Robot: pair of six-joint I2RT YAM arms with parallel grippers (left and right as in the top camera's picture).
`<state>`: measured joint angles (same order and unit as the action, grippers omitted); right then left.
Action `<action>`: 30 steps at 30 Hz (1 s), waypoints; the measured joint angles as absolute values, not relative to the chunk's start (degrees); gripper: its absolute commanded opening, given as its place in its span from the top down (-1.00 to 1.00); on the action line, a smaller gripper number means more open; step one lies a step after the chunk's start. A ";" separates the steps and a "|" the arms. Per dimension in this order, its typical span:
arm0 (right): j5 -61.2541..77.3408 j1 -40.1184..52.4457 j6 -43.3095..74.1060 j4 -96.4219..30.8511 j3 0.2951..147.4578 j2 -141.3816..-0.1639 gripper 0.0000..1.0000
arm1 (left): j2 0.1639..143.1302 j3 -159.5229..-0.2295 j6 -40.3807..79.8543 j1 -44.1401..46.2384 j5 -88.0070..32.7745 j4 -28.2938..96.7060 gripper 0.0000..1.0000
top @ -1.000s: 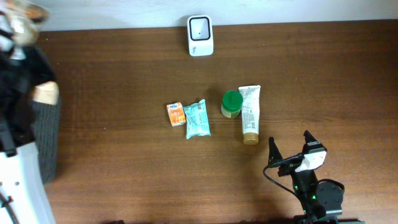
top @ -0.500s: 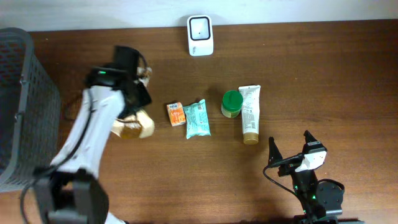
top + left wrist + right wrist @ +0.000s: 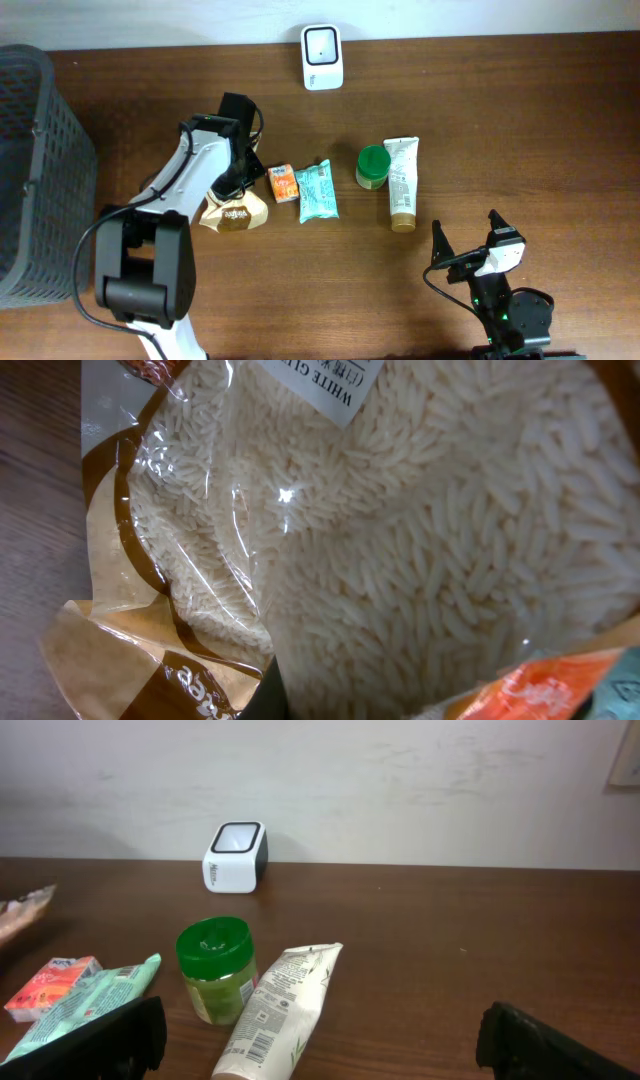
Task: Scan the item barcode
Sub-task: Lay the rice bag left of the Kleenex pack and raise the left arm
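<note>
My left gripper [image 3: 238,190] is shut on a clear and brown bag of white rice [image 3: 233,213], held low over the table just left of the small orange packet [image 3: 283,183]. The rice bag [image 3: 400,530] fills the left wrist view, with one dark finger [image 3: 265,698] at its lower edge. The white barcode scanner [image 3: 322,57] stands at the table's far edge, also seen as a white scanner [image 3: 236,856] in the right wrist view. My right gripper [image 3: 466,226] rests open at the near right, holding nothing.
A teal pouch [image 3: 317,190], a green-lidded jar [image 3: 373,166] and a white tube [image 3: 402,183] lie in a row right of the orange packet. A dark mesh basket [image 3: 40,170] stands at the left edge.
The left arm has swung in from the basket side with the rice bag and carried it right, up beside the orange packet. The right arm has not moved.
</note>
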<state>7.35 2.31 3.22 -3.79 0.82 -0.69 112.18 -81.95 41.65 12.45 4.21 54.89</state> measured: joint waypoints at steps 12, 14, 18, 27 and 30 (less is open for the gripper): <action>7.33 2.31 3.20 -3.79 0.84 -0.69 -0.97 | 113.36 -82.59 41.08 13.61 3.60 53.12 -0.77; 7.33 2.31 3.20 -3.79 0.82 -0.69 -0.97 | 113.36 -84.51 40.03 13.61 3.60 54.19 -0.79; 7.35 2.31 3.20 -3.79 0.82 -0.69 -0.97 | 113.14 -91.57 35.86 13.61 3.60 57.60 -0.83; 7.35 2.31 3.22 -3.79 0.82 -0.69 -0.97 | 101.56 -105.19 13.30 13.28 2.04 62.17 -0.99; 7.33 2.31 3.20 -3.79 0.82 -0.69 -0.97 | 97.86 -105.82 5.89 12.21 -1.41 62.89 -0.99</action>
